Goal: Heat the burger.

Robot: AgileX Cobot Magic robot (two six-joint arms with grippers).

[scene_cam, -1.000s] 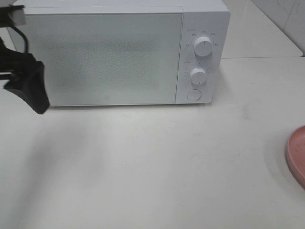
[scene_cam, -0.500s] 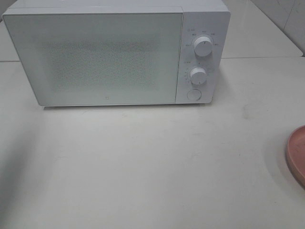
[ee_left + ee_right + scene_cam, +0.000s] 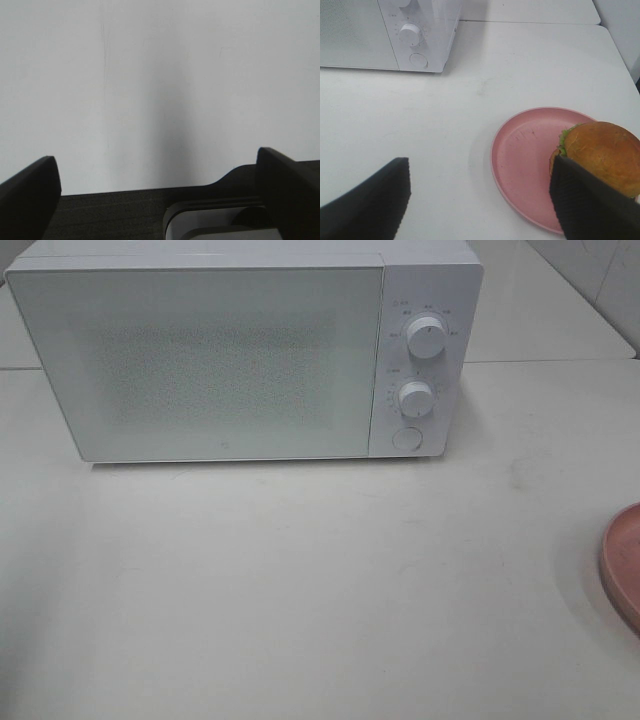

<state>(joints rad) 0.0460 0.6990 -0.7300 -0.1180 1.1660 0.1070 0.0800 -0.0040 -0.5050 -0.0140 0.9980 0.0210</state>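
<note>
The burger, with a glossy brown bun and green lettuce at its edge, sits on the right part of a pink plate in the right wrist view. My right gripper hovers open above the table, and one finger hides the burger's near side. Nothing is held between its fingers. My left gripper is open over bare white table in the left wrist view. The white microwave stands at the back with its door shut. Neither gripper shows in the exterior high view.
Two knobs and a round button are on the microwave's right panel. Only the plate's rim shows at the right edge of the exterior high view. A dark table edge lies under the left gripper.
The left arm, a second ago beside the microwave's left side in the exterior high view, has withdrawn out of that view. The microwave and plate have not moved.
</note>
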